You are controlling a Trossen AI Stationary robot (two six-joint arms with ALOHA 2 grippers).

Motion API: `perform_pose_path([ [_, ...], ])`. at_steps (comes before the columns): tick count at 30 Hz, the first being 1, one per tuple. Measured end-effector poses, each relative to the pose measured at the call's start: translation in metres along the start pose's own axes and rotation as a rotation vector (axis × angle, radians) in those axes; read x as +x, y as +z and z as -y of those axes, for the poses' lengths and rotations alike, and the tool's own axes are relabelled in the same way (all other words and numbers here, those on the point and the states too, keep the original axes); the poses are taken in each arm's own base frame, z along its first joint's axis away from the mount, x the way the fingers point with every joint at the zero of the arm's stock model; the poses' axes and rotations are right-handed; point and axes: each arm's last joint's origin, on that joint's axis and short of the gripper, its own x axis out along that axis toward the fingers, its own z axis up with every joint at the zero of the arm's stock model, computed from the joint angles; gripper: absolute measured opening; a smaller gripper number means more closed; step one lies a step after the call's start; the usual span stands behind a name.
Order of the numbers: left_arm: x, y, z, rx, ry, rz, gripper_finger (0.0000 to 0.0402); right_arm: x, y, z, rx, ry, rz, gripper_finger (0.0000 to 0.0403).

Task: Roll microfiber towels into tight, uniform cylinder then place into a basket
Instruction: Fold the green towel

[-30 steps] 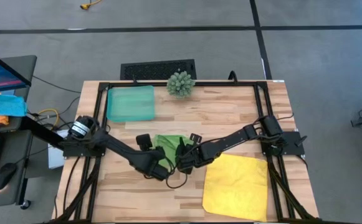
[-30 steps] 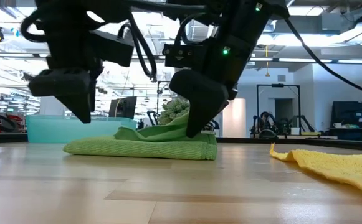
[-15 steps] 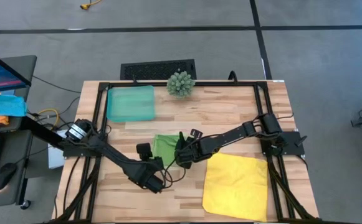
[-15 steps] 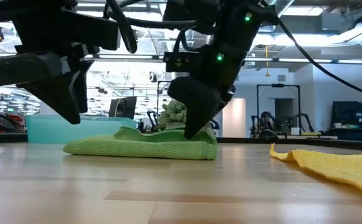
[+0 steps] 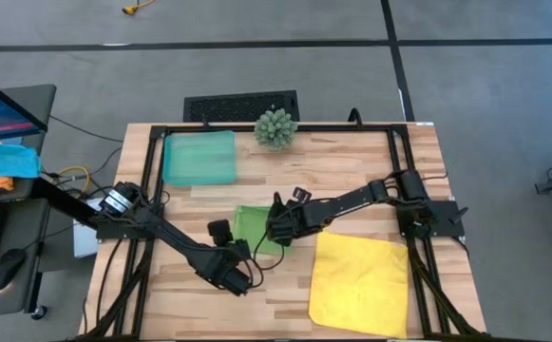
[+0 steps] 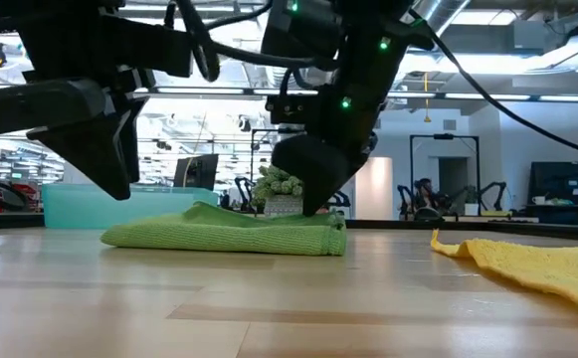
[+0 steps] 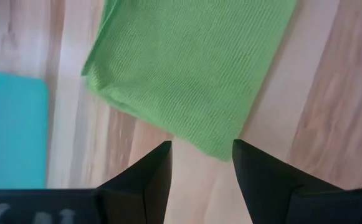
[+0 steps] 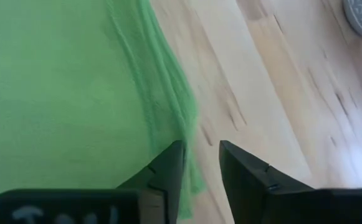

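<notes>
Nearest the front edge of the table (image 5: 352,166): yellow towel (image 5: 359,283) spread flat on the right side, one corner slightly raised in the low view (image 6: 527,261).

Left gripper (image 5: 240,280) sits front of centre, lifted off the wood, just short of the green towel's near edge. Wrist view shows its fingers (image 7: 148,174) parted with bare wood between them; nothing held.

Green towel (image 5: 253,226) lies mid-table as a flat folded pad, not rolled; in the low view (image 6: 224,233) it is a low, layered slab with a thicker folded end on the right.

Right gripper (image 5: 277,226) is at that towel's right edge. Fingers (image 8: 168,171) stand a narrow gap apart, straddling the stacked folded edge; the cloth appears to lie beneath rather than pinched, though the angle is poor.

Far left corner: teal basket (image 5: 199,158), well apart from both towels, with no towel in it. Beside it at the far edge, a spiky green ball plant (image 5: 276,128).
</notes>
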Motion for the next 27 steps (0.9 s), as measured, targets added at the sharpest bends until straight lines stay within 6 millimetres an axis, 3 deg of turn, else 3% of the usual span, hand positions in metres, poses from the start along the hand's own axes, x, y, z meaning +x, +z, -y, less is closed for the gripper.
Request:
perform_pose_path([
  [4, -0.003, -0.001, 0.005, 0.063, -0.012, 0.028, 0.0162, -0.002, -0.005, 0.004, -0.031, -0.028, -0.043, 0.012],
  [11, -0.011, -0.009, 0.013, 0.156, 0.042, 0.116, 0.0162, -0.051, -0.012, 0.008, -0.075, -0.086, 0.007, 0.0108],
  [15, -0.013, -0.014, 0.018, 0.173, 0.037, 0.128, 0.0162, -0.078, -0.026, 0.003, -0.122, -0.128, 0.02, 0.0107],
  [24, 0.008, -0.046, 0.024, 0.158, 0.064, 0.106, 0.0162, -0.108, -0.064, -0.019, -0.213, -0.184, -0.015, 0.0108],
  [27, 0.011, -0.054, 0.024, 0.166, 0.077, 0.098, 0.0162, -0.119, -0.078, -0.016, -0.22, -0.298, -0.006, 0.0108],
])
